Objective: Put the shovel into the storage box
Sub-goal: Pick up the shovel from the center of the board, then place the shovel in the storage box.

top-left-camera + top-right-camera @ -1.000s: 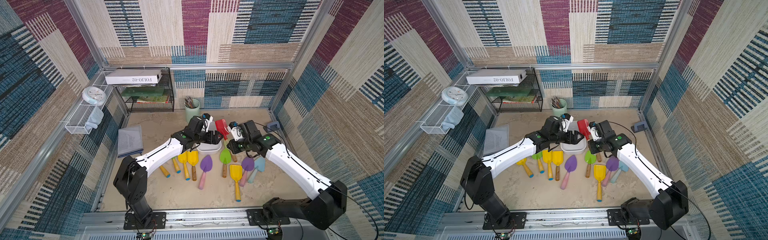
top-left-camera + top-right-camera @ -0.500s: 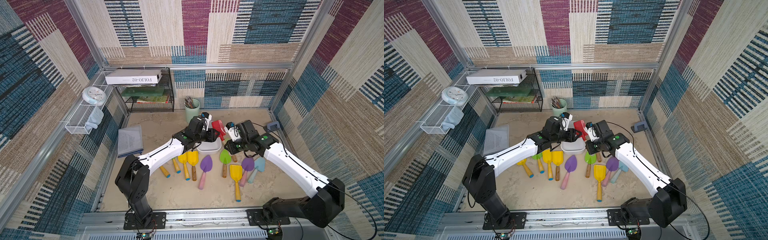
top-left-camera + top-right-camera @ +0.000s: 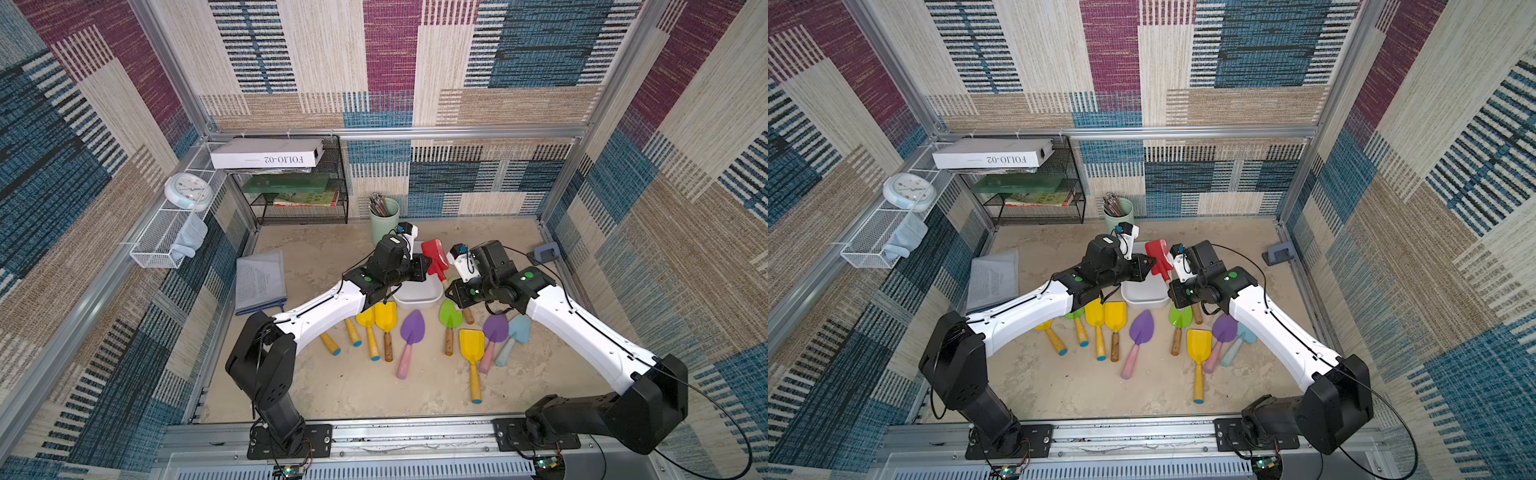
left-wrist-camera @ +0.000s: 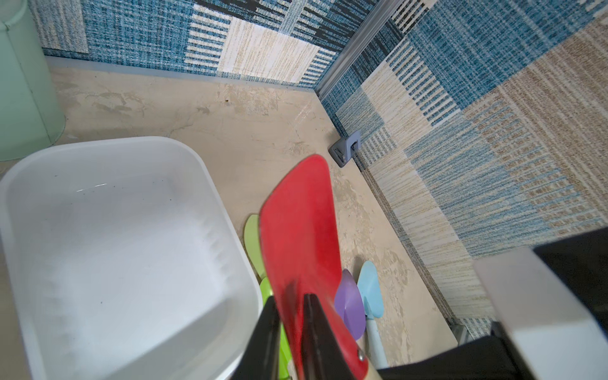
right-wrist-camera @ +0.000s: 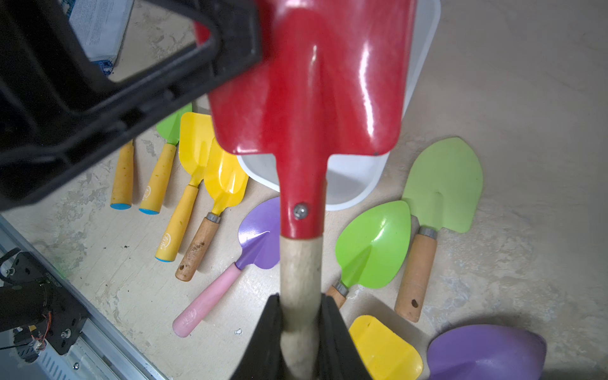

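The shovel (image 3: 434, 257) is hanging in the air, its red blade raised just beside the right rim of the box (image 3: 419, 297). The left fingers (image 4: 316, 329) are clenching the blade's edge. The right fingers (image 5: 268, 339) are gripping the wooden handle. Other shovels (image 3: 411, 330) are lying on the tabletop (image 3: 324, 253) near the box.

patchwork woven walls (image 3: 519, 50) in blue, maroon and beige close the cell on three sides, framed by aluminium rails (image 3: 457, 132). the floor (image 3: 324, 257) is mottled beige and evenly lit. a black wire shelf (image 3: 341, 178) stands in its far left corner, and a white mesh basket (image 3: 151, 249) hangs on the left wall.
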Robot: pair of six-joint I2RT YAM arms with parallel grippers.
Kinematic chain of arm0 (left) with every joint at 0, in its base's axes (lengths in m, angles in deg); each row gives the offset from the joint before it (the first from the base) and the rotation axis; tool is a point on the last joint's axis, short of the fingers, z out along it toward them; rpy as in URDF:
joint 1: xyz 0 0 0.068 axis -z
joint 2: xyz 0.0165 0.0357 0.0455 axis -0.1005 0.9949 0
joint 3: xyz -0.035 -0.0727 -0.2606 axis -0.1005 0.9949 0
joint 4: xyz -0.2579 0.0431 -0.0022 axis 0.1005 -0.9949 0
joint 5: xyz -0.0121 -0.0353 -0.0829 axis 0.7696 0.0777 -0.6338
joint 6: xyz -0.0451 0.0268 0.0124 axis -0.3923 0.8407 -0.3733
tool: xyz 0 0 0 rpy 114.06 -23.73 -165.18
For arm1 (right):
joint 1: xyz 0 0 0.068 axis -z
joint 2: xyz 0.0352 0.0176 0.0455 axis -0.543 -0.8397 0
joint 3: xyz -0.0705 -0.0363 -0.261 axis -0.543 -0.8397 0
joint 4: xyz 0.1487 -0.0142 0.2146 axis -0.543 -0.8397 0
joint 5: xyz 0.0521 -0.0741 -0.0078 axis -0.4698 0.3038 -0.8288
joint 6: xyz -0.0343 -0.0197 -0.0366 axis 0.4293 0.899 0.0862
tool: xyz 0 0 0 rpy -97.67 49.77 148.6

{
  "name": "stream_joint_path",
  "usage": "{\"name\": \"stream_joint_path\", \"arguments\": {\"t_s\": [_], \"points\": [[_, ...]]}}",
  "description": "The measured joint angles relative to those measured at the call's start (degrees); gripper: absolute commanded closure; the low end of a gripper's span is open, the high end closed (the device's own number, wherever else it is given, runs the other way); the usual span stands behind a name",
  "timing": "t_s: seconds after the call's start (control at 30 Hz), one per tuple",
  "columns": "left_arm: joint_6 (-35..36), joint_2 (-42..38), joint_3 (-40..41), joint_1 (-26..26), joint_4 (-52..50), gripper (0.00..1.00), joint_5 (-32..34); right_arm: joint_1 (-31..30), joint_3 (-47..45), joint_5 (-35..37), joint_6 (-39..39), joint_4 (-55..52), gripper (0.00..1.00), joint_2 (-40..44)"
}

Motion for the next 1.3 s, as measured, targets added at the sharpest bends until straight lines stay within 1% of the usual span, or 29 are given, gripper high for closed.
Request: {"name": "stream_joint_path", "arguments": {"t_s": [0.13,0.17,0.27,0.33,0.4,0.43,0.53,0.7,0.97,1.1,1.3], "points": [[-0.98,0.02,-0.11,0.13,1.99,1.0,0.2,-0.07,-0.11,0.17,-0.42,0.42,1.0,-0.04],[-1.11,0.2,-0.13,0.09,1.99,1.0,0.24,-0.04,-0.11,0.17,-0.46,0.55,0.93,-0.22],[-1.11,0.48,-0.5,0.07,1.88,1.0,0.55,-0.04,-0.11,0.28,-1.03,0.94,0.6,-0.37],[-0.11,0.81,-0.9,0.07,1.46,1.0,1.62,-0.04,0.0,0.31,-1.16,1.22,0.43,-0.37],[0.11,1.49,-1.49,-0.02,0.33,1.0,2.19,-0.09,0.2,0.46,-1.2,1.51,0.33,-0.37],[0.39,1.9,-1.88,-0.07,-0.35,1.0,3.06,-0.09,0.31,0.48,-1.31,1.6,0.3,-0.35],[1.2,3.54,-3.93,-0.26,-2.45,1.0,4.76,-0.09,0.7,0.94,-1.42,1.57,0.28,0.11],[1.88,7.06,-8.72,-2.38,-6.29,1.0,6.03,-0.04,-0.33,2.38,-2.16,2.64,0.29,3.26],[3.19,15.76,-19.65,-7.54,-13.57,1.0,4.46,-0.02,-3.78,4.7,-2.93,3.41,0.31,7.8],[4.31,19.32,-23.45,-8.0,-16.11,1.0,3.06,-0.02,-5.35,4.92,-3.32,3.48,0.31,8.2],[6.01,23.8,-28.35,-8.0,-17.59,1.0,2.97,-0.04,-8.02,5.14,-4.26,4.9,0.32,8.52]]}}
